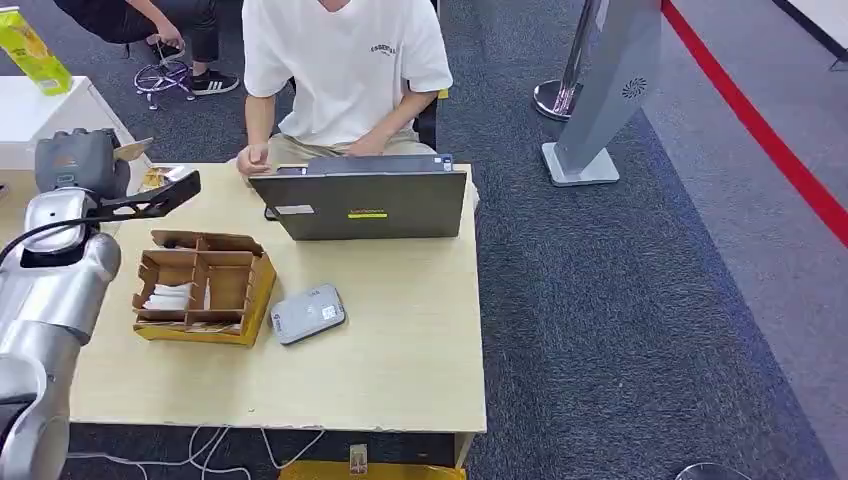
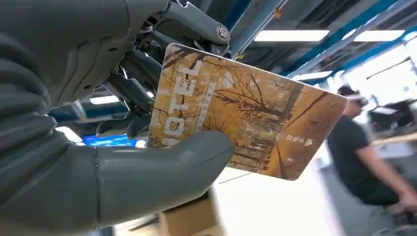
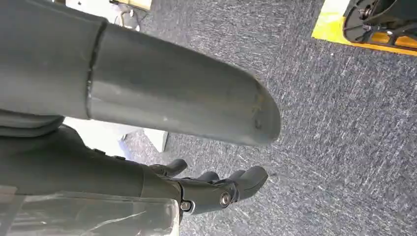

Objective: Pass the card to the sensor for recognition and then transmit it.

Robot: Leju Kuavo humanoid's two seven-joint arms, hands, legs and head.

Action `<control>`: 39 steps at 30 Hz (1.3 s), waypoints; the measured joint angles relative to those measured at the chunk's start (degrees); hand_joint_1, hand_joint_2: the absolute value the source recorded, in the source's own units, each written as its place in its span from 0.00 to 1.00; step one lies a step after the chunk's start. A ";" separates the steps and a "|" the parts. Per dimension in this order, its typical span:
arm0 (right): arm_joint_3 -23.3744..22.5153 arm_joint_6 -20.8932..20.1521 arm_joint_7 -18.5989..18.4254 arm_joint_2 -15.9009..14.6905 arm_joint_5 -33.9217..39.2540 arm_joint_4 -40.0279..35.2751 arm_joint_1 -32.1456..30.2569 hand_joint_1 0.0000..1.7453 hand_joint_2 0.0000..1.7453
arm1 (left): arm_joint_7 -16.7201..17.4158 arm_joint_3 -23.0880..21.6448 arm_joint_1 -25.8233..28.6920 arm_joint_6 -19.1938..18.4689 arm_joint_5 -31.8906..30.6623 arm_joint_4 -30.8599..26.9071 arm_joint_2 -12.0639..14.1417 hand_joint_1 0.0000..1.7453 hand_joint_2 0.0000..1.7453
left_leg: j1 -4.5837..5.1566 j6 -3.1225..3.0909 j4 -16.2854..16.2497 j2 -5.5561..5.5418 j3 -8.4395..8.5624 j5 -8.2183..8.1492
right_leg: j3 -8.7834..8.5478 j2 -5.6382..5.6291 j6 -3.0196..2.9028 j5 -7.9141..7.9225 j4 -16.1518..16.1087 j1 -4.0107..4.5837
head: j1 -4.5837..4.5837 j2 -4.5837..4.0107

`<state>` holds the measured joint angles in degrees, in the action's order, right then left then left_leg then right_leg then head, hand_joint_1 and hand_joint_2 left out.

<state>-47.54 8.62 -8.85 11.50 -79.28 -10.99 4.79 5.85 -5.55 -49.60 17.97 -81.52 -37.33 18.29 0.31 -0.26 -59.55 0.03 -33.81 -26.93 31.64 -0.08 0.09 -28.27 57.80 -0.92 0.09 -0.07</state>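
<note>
Pinching the card (image 2: pixel 246 113) between thick thumb and darker fingers, the left hand (image 1: pixel 85 165) is raised at the table's (image 1: pixel 400 350) far left corner, well apart from the grey sensor (image 1: pixel 308 313) that lies just beside the yellow-edged cardboard organiser (image 1: pixel 205 285). The card is gripped at one short end, so most of its autumn-tree face juts free; that free length is judged to be what gets presented to the sensor. From the head view only a pale sliver of card edge is caught at the right side of the hand. The printed lettering is partly covered by the thumb, and the fingers behind the card are largely masked by it. The right hand (image 3: pixel 216 189) hangs over grey carpet, fingers loosely apart, nothing held. Across the table a person (image 1: pixel 345 70) is seated behind a laptop (image 1: pixel 360 205), cropped at the shoulders. White slips in the organiser are too small to be read. The sensor pass is not yet made.
</note>
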 joint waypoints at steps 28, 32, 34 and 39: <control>-2.03 8.35 -1.53 2.10 2.01 0.42 -0.16 0.00 0.00 | -4.78 -10.95 23.82 -6.63 5.44 -41.88 -4.28 1.00 1.00 | 0.00 -0.05 -0.02 0.00 -0.20 0.05 | 0.07 -0.02 0.09 0.09 -0.02 -0.02 | 0.02 0.00; -2.84 8.91 -1.57 2.38 2.67 0.42 -0.22 0.00 0.00 | -3.10 -14.95 26.59 -10.09 4.17 -46.08 -4.63 1.00 1.00 | 0.02 -0.06 -0.03 0.01 -0.26 0.04 | 0.12 -0.03 0.10 0.10 -0.03 -0.01 | 0.02 0.00; -2.99 8.96 -1.57 2.40 2.93 0.46 -0.22 0.00 0.00 | -2.08 -16.58 26.45 -14.49 4.19 -46.62 -4.57 1.00 1.00 | 0.02 -0.06 -0.04 0.00 -0.25 0.05 | 0.14 -0.01 0.10 0.10 -0.05 -0.01 | 0.02 0.00; -3.39 8.41 -1.53 2.40 3.50 0.48 -0.16 0.00 0.00 | 0.20 -22.36 21.32 -28.96 5.64 -39.18 -3.82 1.00 1.00 | 0.00 -0.08 -0.02 0.03 -0.31 0.25 | 0.24 -0.02 0.06 0.33 -0.01 0.00 | -0.04 0.00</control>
<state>-50.93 17.03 -10.38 13.90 -75.78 -10.51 4.63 6.05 -27.91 -28.28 -10.99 -75.89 -76.51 14.47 0.31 -0.33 -59.57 0.06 -34.12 -26.68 31.88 -0.10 0.15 -27.94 57.79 -0.92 0.04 -0.07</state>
